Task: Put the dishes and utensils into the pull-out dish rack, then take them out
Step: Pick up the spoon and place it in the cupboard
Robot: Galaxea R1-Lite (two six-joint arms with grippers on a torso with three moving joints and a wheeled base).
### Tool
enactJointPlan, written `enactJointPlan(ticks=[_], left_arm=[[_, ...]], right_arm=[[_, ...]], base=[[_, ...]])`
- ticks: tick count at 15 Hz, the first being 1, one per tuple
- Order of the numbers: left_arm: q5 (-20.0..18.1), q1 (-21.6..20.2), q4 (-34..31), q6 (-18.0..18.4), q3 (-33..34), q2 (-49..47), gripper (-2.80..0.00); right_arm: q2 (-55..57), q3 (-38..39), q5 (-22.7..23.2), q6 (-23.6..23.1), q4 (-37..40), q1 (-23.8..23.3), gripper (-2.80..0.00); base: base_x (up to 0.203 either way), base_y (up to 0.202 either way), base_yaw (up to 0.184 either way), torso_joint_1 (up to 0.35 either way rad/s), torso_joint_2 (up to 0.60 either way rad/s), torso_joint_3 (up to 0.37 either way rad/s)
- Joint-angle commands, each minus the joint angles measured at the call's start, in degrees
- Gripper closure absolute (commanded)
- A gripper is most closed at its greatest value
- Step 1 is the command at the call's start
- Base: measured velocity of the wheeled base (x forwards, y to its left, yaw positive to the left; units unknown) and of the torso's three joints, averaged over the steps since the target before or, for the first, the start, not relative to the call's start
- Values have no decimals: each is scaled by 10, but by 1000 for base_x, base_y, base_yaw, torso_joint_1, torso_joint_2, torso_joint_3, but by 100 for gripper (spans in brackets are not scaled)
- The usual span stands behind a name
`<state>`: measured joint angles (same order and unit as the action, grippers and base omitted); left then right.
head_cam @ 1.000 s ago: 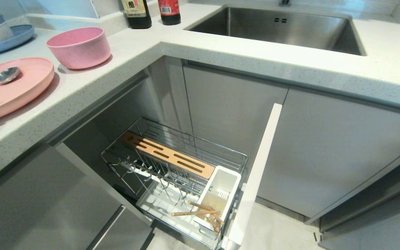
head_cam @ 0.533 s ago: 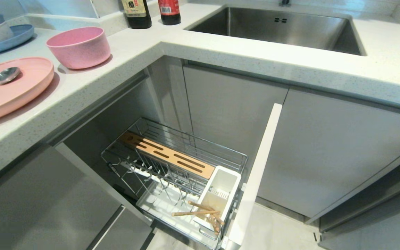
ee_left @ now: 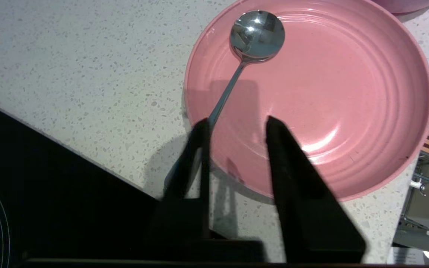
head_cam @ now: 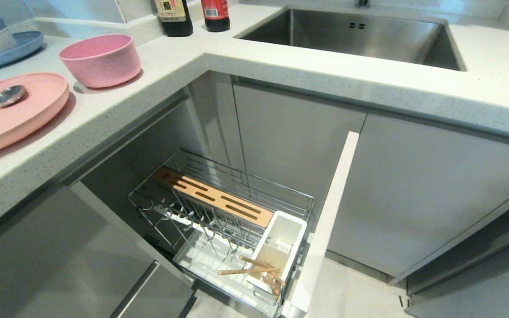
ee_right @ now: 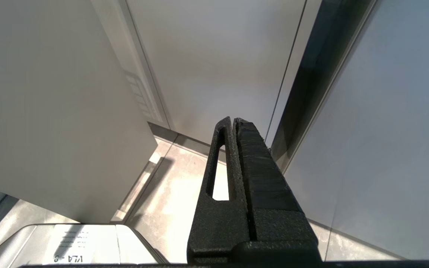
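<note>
Left gripper (ee_left: 235, 124), seen only in the left wrist view at lower centre of frame, hangs over the near rim of the pink plate (ee_left: 348, 93) with its jaws spread part way and nothing between them; one finger (ee_left: 199, 149) overlaps the handle of the metal spoon (ee_left: 257, 33), contact cannot be confirmed. The spoon lies on the plate, bowl end at top centre of that frame, handle running off the rim toward the gripper. Right gripper (ee_right: 234, 121) is parked low beside cabinet panels, jaws pressed together, empty. Progress, judged: loading barely begun. The chopsticks (head_cam: 254, 269) already sit in the white utensil cup (head_cam: 281, 247) of the pull-out dish rack (head_cam: 237, 185), lower centre of the head view, lying slanted rather than upright. Spoon, plate and pink bowl (head_cam: 100, 59) remain on the countertop (head_cam: 325, 75) at upper left; all unloading is still ahead. Surroundings: blue plate with stacked bowls (head_cam: 2, 42) at far upper left, two dark bottles (head_cam: 192, 15) top centre, sink (head_cam: 356, 35) upper right. The open cabinet door (head_cam: 329, 216) stands just beside the rack's cup end, and the counter edge overhangs the rack, both likely constraining the path down.
</note>
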<state>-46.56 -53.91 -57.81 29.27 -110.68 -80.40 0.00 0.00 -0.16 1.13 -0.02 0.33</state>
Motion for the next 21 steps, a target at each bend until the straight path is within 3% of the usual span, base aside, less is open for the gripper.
enactJointPlan(ticks=[1,3,8,17,21], left_arm=[[-3,0,-2,2,0,-19,-280],[-5,2,-5,2,0,-28,-280],[-62,33,-7,4,1,-53,-280],[-64,77,-9,4,9,-85,-280],[-64,101,-44,4,10,-84,-280]], right_arm=[[0,1,0,0,0,0,0],[0,1,0,0,0,0,0],[0,1,0,0,-1,0,0],[0,1,0,0,-1,0,0],[0,1,0,0,0,0,0]], base=[[0,0,0,0,0,0],[0,0,0,0,0,0],[0,0,0,0,0,0],[0,0,0,0,0,0],[0,0,0,0,0,0]])
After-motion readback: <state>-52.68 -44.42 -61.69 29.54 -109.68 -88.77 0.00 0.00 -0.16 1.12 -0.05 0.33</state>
